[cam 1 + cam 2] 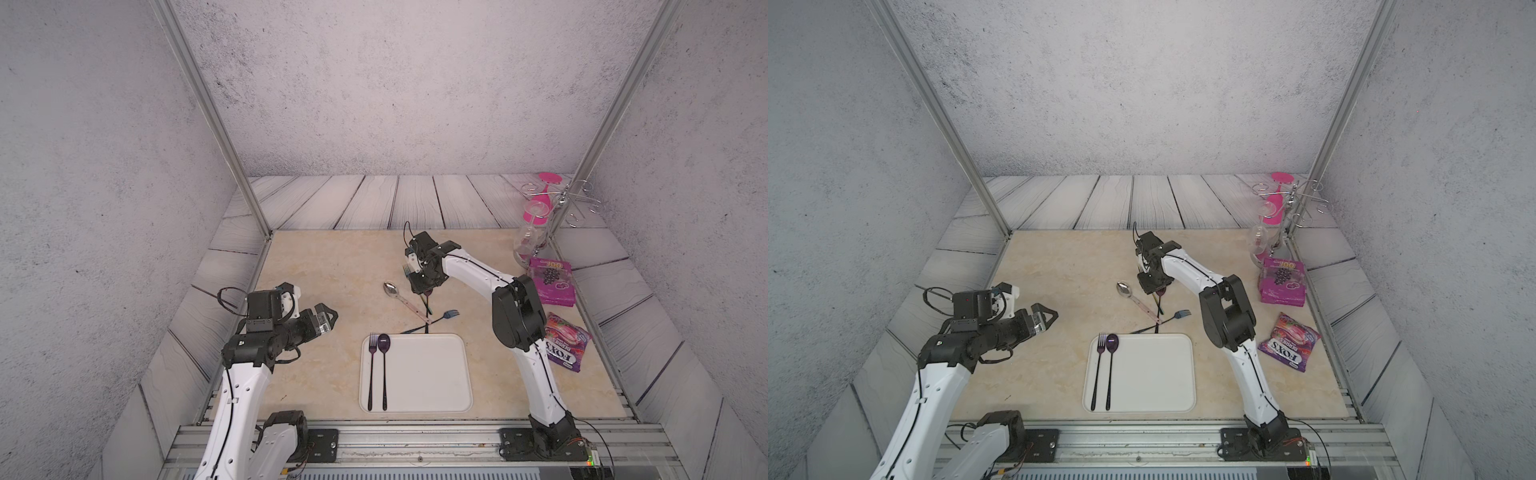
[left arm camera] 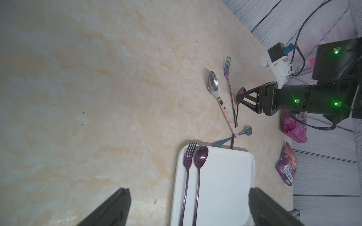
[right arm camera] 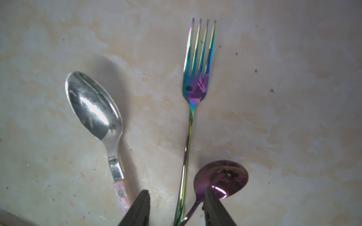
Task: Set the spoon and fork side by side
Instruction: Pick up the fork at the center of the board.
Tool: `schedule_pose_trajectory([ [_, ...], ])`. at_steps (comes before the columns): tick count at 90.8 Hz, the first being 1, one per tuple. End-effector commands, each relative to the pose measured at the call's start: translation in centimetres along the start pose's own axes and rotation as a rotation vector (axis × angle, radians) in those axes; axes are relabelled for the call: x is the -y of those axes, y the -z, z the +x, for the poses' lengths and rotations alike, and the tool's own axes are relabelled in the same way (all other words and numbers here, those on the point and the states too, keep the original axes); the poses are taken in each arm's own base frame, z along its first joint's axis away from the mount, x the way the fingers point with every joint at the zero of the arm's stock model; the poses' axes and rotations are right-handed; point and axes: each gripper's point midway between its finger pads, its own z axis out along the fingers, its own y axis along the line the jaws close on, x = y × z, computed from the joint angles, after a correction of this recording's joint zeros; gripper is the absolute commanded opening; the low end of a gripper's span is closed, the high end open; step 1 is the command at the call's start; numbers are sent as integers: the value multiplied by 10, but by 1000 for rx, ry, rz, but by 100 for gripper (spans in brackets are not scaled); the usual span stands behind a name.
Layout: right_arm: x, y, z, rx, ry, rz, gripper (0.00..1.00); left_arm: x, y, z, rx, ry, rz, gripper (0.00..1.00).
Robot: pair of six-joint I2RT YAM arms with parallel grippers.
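A purple fork (image 1: 371, 374) and a purple spoon (image 1: 384, 374) lie flat, parallel and just beside each other along the left side of the white tray (image 1: 428, 374), fork on the left, heads far. Just beyond the tray's far edge, four more pieces cross at their handles on the worktop (image 1: 324, 270). These are a pink-handled silver spoon (image 1: 390, 289), bowl up and leftmost; a rainbow fork (image 3: 197, 78), tines far; a second purple spoon (image 3: 221, 177) just right of it; and a blue fork (image 1: 451, 314), tines to the right.

Right tool (image 3: 176, 192) low, left tool (image 2: 189, 190) aloft (both agape)
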Motion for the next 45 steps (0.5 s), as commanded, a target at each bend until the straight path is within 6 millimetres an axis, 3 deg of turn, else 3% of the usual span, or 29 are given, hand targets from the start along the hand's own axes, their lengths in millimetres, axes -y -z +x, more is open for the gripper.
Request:
schedule_pose_trajectory([
  [1, 8, 41, 12, 42, -167, 36, 46, 1, -2, 1, 0, -20, 9, 99],
  [17, 10, 79, 51, 116, -479, 8, 46, 3, -2, 1, 0, -24, 20, 99],
  [27, 6, 74, 82, 112, -674, -43, 45, 5, -2, 1, 2, -27, 25, 99],
  [45, 1, 50, 102, 57, -812, -56, 45, 7, 1, 2, 7, -35, 33, 99],
])
